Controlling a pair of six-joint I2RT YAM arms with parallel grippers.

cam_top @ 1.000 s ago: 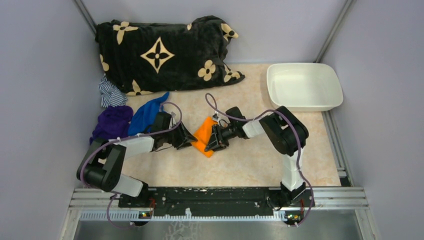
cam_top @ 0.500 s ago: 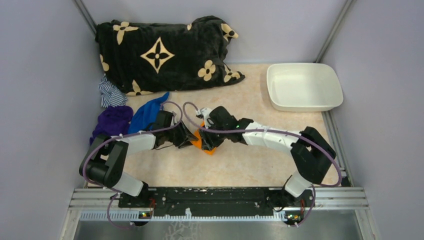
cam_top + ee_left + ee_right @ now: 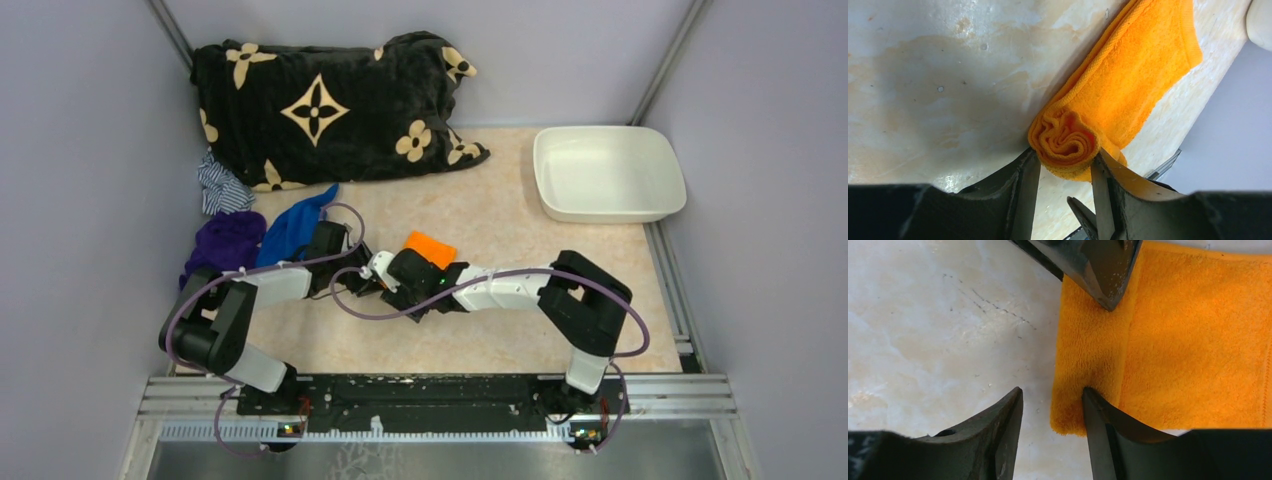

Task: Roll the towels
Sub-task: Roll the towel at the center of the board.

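The left gripper (image 3: pixel 1065 154) is pinching the coiled end of the orange towel (image 3: pixel 1133 80), its jaws set narrow and pressing on either side of the spiral, which is lying on the mottled table (image 3: pixel 923 75). The right gripper (image 3: pixel 1052 391) is hovering over the opposite end of the same roll with its jaws partly apart and clamping nothing. One finger is standing over bare table and the other is overlapping the towel's edge. Only part of this towel is wound up; a flat flap is trailing away from the roll towards the far side. So the step in hand is looking like the rolling of the orange towel, roughly midway.

The next move is probably calling for the right jaws to shift across and close on their end of the roll, so both ends can be turned together over the loose flap without the coil springing open.

Further left, the blue towel (image 3: pixel 293 228) is lying crumpled and unrolled beside a purple cloth (image 3: pixel 225 247). At the far wall, the black flowered blanket (image 3: pixel 330 100) and a white tub (image 3: pixel 605 172) are sitting well apart.
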